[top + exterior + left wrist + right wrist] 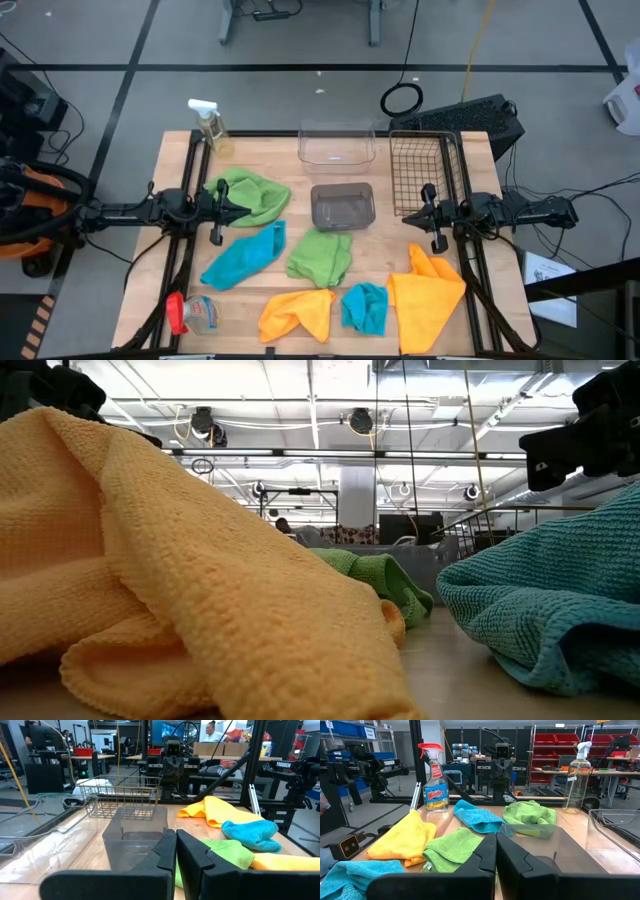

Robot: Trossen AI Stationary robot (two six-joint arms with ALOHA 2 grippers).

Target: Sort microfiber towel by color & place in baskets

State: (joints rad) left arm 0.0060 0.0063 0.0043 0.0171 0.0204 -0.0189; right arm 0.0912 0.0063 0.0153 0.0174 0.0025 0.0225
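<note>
Both arms reach level over the tabletop (260,140) toward each other, the left pincer (226,203) at 9 o'clock and the right pincer (421,213) at 3 o'clock, each clenched on nothing. Six towels lie loose in the middle and from 5 clockwise round to 10 o'clock: two green (250,195) (322,257), two blue (243,256) (365,307), two orange (297,313) (428,295). The left blue towel's long axis runs from 7 to 1 o'clock; three baskets sit at 12 o'clock: clear tub (337,144), grey tub (343,206), wire basket (425,170).

The left gripper (176,851) is seen shut over the table (187,822), with the smoky grey tub (131,840) just past it, the wire-mesh basket (117,796) behind that, and green (227,854), turquoise (251,833) and orange-yellow (216,810) towels spread beside the tub, the clear tub (47,842) on its other side.
</note>
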